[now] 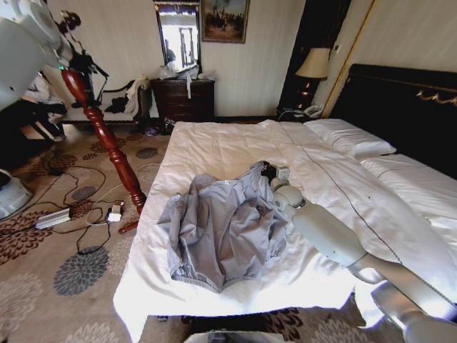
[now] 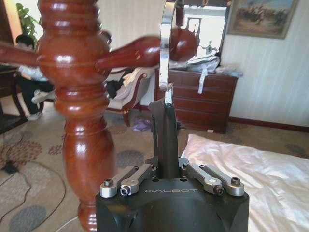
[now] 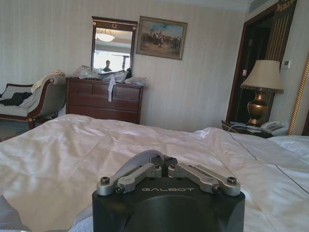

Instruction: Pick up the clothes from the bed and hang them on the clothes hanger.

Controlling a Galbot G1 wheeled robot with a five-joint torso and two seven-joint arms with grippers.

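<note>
The light grey-blue clothes [image 1: 221,229] lie crumpled on the near part of the bed [image 1: 235,146], on its white duvet. My right gripper [image 1: 270,170] is at the garment's far right edge, by the collar. In the right wrist view that gripper [image 3: 154,162] is shut on a fold of the grey fabric [image 3: 140,159]. My left gripper [image 2: 164,166] is raised at the far left beside the wooden coat stand, shut on the black clothes hanger [image 2: 164,130]. The hanger's metal hook [image 2: 166,53] curves up close to a peg of the stand.
The reddish-brown coat stand [image 1: 107,139] rises off the bed's left side, with cables and a power strip [image 1: 53,218] on the carpet around its foot. A dresser [image 1: 184,98], a chair with dark clothes [image 1: 121,100] and a lamp [image 1: 313,64] line the far wall. Pillows [image 1: 350,136] lie by the black headboard.
</note>
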